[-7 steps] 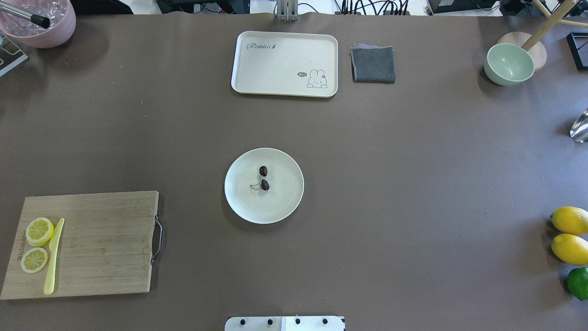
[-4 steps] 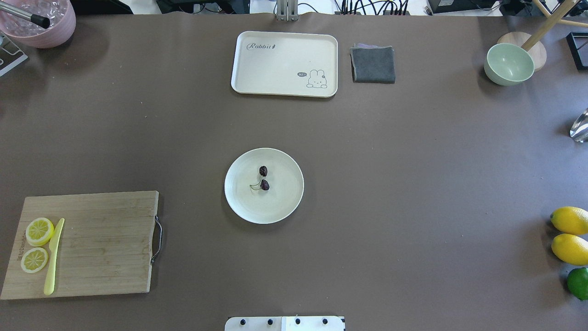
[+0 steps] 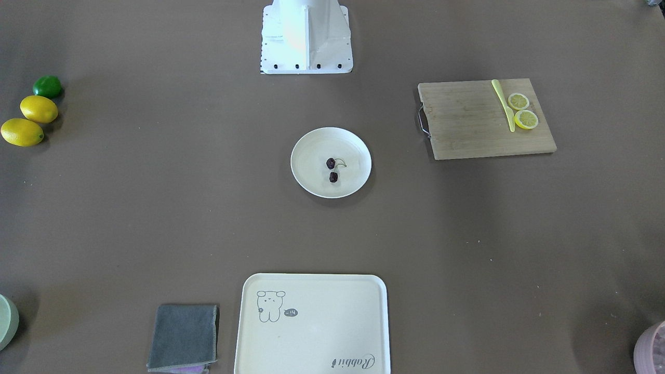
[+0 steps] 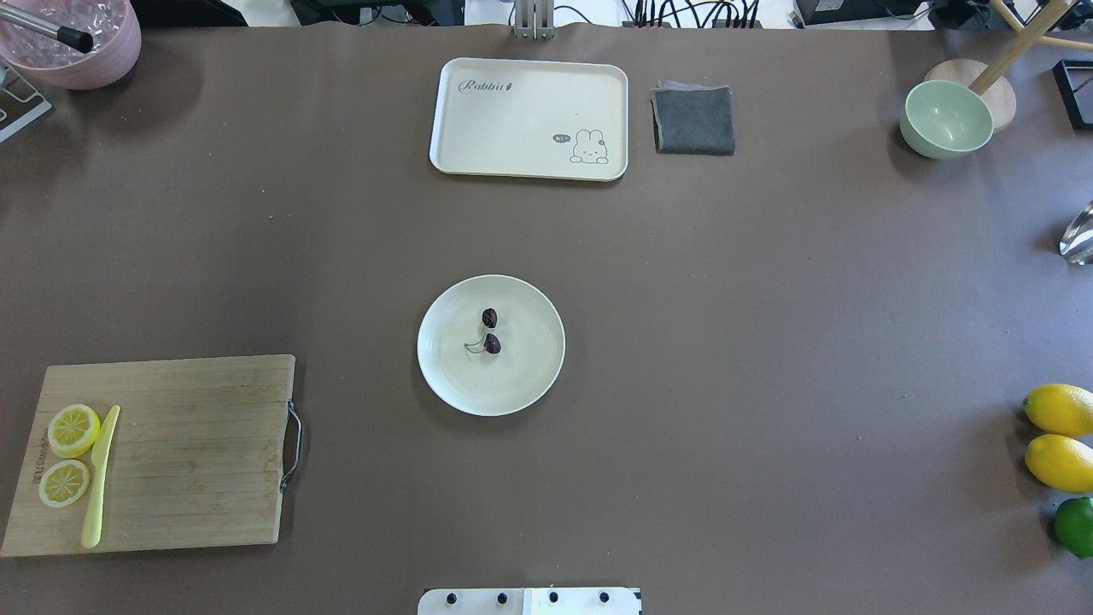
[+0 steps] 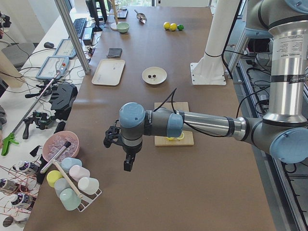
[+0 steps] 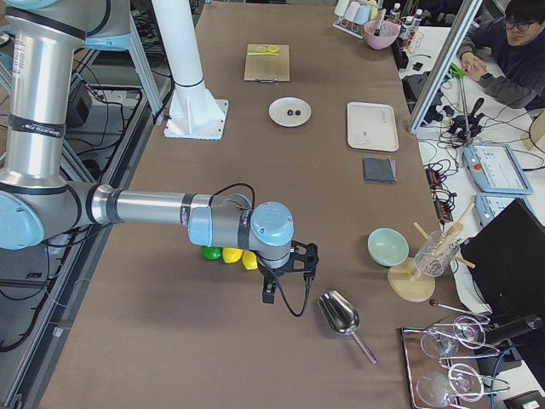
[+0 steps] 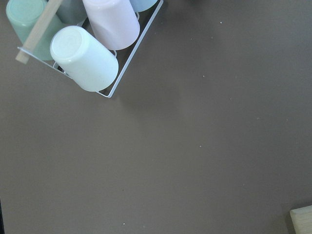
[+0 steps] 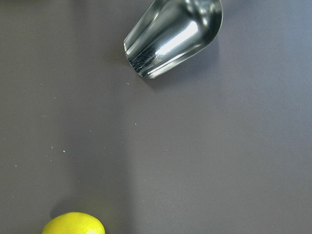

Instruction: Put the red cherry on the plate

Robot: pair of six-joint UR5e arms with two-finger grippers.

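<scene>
The red cherry (image 4: 490,331), two dark purple-red balls on a thin green stem, lies inside the round cream plate (image 4: 523,377) at the middle of the table. It also shows in the front-facing view as the cherry (image 3: 332,170) on the plate (image 3: 355,150). Neither arm is over the table in those two views. My left gripper (image 5: 127,165) hangs over the table's left end near a cup rack, and my right gripper (image 6: 269,292) over the right end by the lemons. Both are open. Both are far from the plate.
A wooden cutting board (image 4: 196,453) holds two lemon slices (image 4: 73,429) and a yellow knife (image 4: 99,475). A cream tray (image 4: 529,118), grey cloth (image 4: 693,120) and green bowl (image 4: 946,119) sit at the far side. Lemons (image 4: 1060,436), a lime (image 4: 1076,526) and a metal scoop (image 8: 170,39) lie on the right.
</scene>
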